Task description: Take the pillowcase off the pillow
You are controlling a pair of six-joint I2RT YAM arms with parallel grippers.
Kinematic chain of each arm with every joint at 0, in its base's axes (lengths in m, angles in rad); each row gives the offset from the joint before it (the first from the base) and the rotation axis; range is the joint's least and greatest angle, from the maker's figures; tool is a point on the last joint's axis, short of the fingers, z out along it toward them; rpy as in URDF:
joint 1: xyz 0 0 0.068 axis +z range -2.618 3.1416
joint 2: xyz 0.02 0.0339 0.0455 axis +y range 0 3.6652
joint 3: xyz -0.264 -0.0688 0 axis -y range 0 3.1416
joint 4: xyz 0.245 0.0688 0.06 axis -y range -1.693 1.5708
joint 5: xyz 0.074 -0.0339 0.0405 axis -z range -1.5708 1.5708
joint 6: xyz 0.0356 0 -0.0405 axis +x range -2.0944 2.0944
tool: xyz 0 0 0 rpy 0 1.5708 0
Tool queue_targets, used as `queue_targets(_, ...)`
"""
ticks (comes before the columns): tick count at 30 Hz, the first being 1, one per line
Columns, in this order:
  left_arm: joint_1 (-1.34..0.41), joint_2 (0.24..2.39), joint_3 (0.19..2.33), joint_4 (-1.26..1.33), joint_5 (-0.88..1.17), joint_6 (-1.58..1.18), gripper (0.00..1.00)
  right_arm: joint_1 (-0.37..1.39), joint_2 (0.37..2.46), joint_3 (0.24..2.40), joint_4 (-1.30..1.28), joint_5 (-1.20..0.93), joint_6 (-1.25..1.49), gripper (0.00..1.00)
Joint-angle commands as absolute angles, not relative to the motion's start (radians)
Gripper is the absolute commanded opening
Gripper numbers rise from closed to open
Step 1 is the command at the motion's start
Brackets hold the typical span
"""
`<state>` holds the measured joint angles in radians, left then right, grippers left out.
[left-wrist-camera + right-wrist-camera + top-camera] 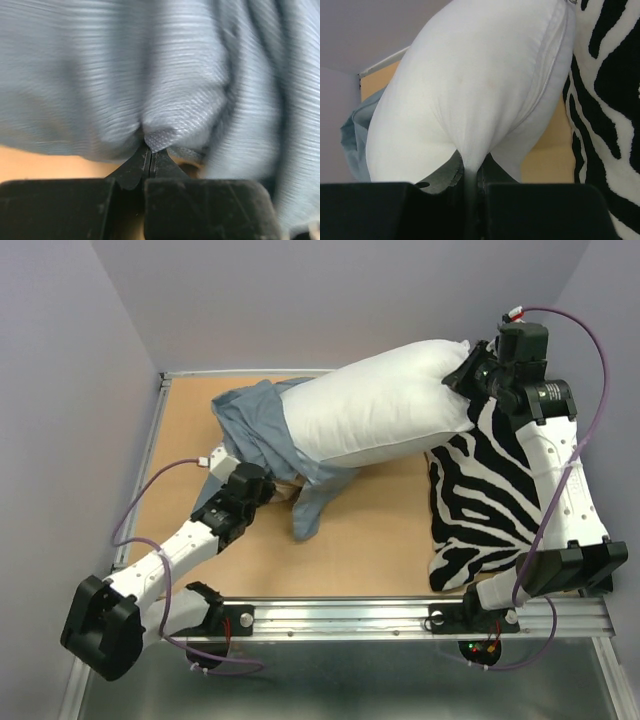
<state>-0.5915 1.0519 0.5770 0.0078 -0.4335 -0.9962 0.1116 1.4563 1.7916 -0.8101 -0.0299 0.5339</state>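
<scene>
Top external | pillowcase [250, 425] half-on pillow [380, 405] | left fingers [132, 170] pinch it | right fingers [494, 175] pinch pillow

White pillow [385, 405] mostly bared, pillowcase [255, 430] seemingly bunched left

Tan wooden tabletop [380, 540] carrying two soft things.
Crumpled blue-grey fabric pillowcase [250, 428] near the far-left corner; black-and-white zebra-striped cushion [480, 510] along the right edge.

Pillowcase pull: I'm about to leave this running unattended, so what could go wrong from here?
1. The left gripper pinches only a small fold of the pillowcase; a hard pull might slip it free.
2. The right gripper holds just the right end of the pillow, which could slip out.
3. The pillow sits beside the zebra cushion and may drag it.
</scene>
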Motion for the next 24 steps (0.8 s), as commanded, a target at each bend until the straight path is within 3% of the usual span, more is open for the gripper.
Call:
queue_targets(1,-0.375,0.930,0.624,-0.132,-0.568,-0.905,0.00,0.106,1.463,1.988,-0.722,0.089,0.497,0.01)
queue_targets(11,0.175,0.882,0.785,-0.187,-0.551,-0.629,0.00,0.095,1.528,2.167,-0.822,0.162,0.477,0.00)
queue_targets(20,0.256,0.910,1.187,-0.267,-0.687,-0.500,0.00,0.071,1.531,2.171,-0.861,0.227,0.436,0.00)
queue_targets(24,0.288,1.011,1.218,-0.253,-0.687,-0.452,0.00,0.025,1.531,2.117,-0.859,0.232,0.434,0.01)
